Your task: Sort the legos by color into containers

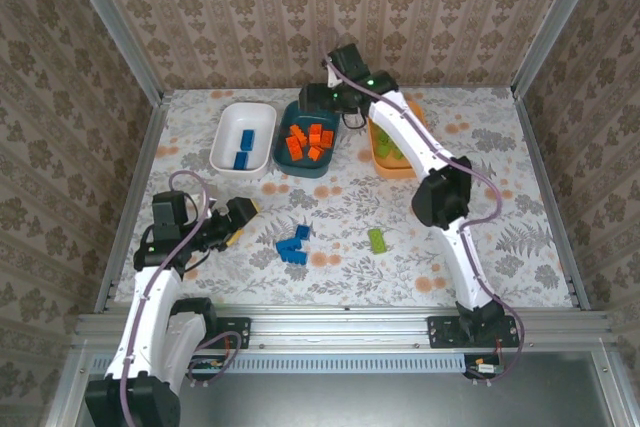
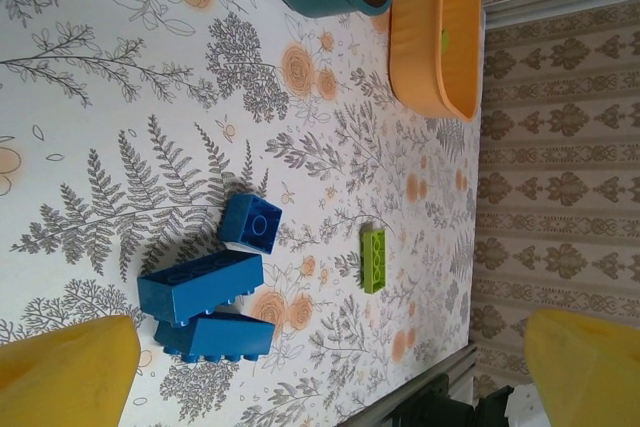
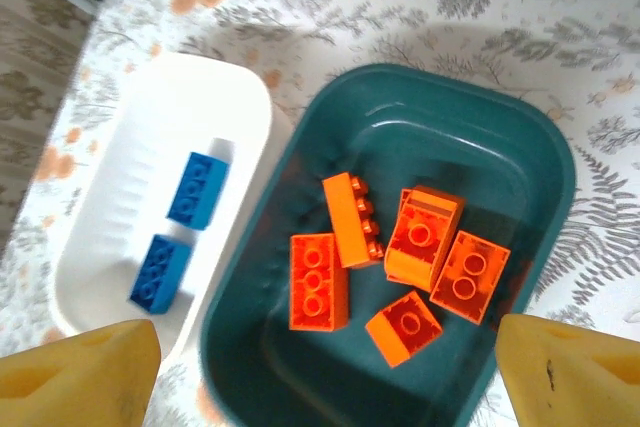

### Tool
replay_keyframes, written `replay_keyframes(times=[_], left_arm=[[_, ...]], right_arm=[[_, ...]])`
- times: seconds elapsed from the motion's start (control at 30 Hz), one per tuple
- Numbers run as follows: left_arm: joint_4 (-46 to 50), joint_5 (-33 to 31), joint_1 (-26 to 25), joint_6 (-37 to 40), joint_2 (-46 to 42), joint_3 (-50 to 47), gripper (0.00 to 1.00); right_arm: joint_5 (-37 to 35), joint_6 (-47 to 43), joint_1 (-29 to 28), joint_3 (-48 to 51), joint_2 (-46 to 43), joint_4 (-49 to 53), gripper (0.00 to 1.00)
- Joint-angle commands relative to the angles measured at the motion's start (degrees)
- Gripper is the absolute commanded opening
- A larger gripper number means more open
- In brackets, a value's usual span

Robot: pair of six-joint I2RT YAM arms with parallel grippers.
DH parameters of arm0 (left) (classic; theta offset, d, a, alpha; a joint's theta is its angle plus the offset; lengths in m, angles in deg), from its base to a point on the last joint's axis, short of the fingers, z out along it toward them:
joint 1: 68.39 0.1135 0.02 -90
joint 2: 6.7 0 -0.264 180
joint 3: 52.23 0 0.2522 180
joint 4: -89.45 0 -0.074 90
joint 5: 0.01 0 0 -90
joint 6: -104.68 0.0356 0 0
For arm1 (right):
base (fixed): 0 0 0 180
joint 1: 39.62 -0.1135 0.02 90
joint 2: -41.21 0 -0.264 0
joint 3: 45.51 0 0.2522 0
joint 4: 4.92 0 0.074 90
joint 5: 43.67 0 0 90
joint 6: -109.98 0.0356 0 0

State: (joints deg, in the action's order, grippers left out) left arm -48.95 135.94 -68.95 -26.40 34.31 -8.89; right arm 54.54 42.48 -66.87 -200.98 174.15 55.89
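Over the far teal bin [image 3: 540,137], the right end effector [image 3: 325,377] hangs spread and empty, orange bricks [image 3: 420,237] pooled beneath. Nearer left, the left end effector [image 2: 325,372], likewise spread, faces loose blue bricks [image 2: 200,282], presumably bound for the white bin [image 3: 130,97].

Right arm reaches far out, its tool [image 1: 320,104] hanging over the far end of the dark teal bin [image 1: 305,171], where orange bricks [image 1: 308,142] lie heaped. Two blue bricks [image 1: 247,137] sit in the white bin [image 1: 262,119] just left of it. Green bricks [image 1: 386,149] show in the orange bin [image 1: 385,165], partly under the arm. Left tool [image 1: 241,225] sits near left, fingers spread, facing the loose blue bricks [image 1: 293,245]. A lone green brick [image 1: 377,240] lies to their right on the tabletop [image 1: 500,207].
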Motion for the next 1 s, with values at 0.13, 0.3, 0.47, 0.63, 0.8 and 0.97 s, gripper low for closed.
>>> replay_keyframes(times=[0.13,0.3,0.47,0.63,0.8,0.97], left_arm=[[-4.59,-3.56,-5.66,-4.20,-0.14,-1.17,1.00],[-10.33,-6.16,-10.37,-5.14,3.24,-1.55,1.00],[-14.99,-7.42,-14.60,-4.29,8.83,-0.10,1.00],[-14.22,-8.80,-17.82,-1.58,13.92,3.51,1.00],[-15.79,-11.47,-19.53,-2.70,15.40,3.93,1.00],[-16.40,-12.54,-20.90,-3.75,16.06,3.20,1.00]], right_arm=[[1.48,-4.72,0.48,19.45,-19.62,1.91,0.89],[1.47,-3.81,0.79,36.29,-31.74,-1.13,0.89],[1.44,-2.88,0.79,48.53,-40.07,0.62,0.89],[0.05,-2.01,0.69,60.19,-46.61,4.31,0.88],[-2.27,-1.48,-2.38,69.40,-48.97,7.80,0.87],[-4.72,0.35,-6.20,75.85,-47.58,5.92,0.86]])
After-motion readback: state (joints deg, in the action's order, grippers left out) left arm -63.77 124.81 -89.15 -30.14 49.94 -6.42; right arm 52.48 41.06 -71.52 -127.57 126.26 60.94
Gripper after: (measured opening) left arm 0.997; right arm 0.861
